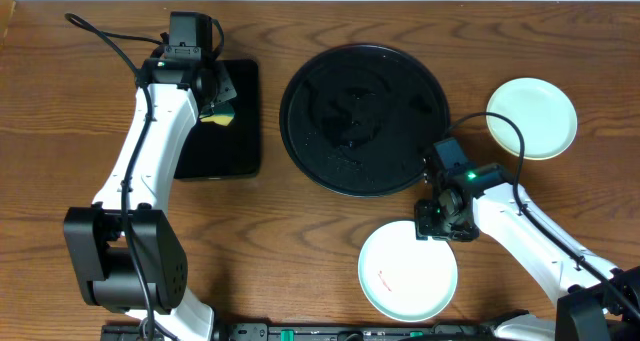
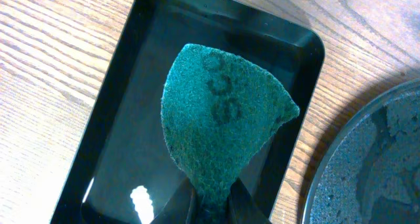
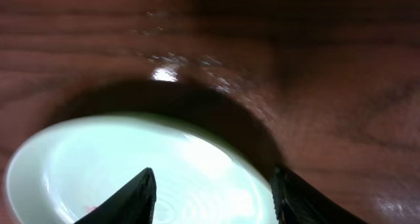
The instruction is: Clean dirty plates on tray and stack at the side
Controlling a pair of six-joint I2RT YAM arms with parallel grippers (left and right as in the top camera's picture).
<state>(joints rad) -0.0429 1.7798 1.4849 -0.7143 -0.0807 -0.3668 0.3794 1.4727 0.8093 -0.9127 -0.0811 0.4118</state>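
The round black tray (image 1: 365, 116) sits at the table's middle back with no plates on it; its rim also shows in the left wrist view (image 2: 374, 171). A pale mint plate (image 1: 405, 273) with a small red smear lies on the table in front of the tray. My right gripper (image 1: 445, 221) is open at its far right rim, one finger over the plate (image 3: 98, 165) and one at its edge (image 3: 213, 191). A second pale plate (image 1: 531, 118) lies at the right. My left gripper (image 2: 211, 201) is shut on a green scouring sponge (image 2: 220, 119), held over the small tray.
A smaller rectangular black tray (image 1: 215, 156) lies at the left under the sponge (image 1: 220, 114), and shows in the left wrist view (image 2: 118, 152). The wooden table's far edge meets a white wall. Arm cables trail at the left and right.
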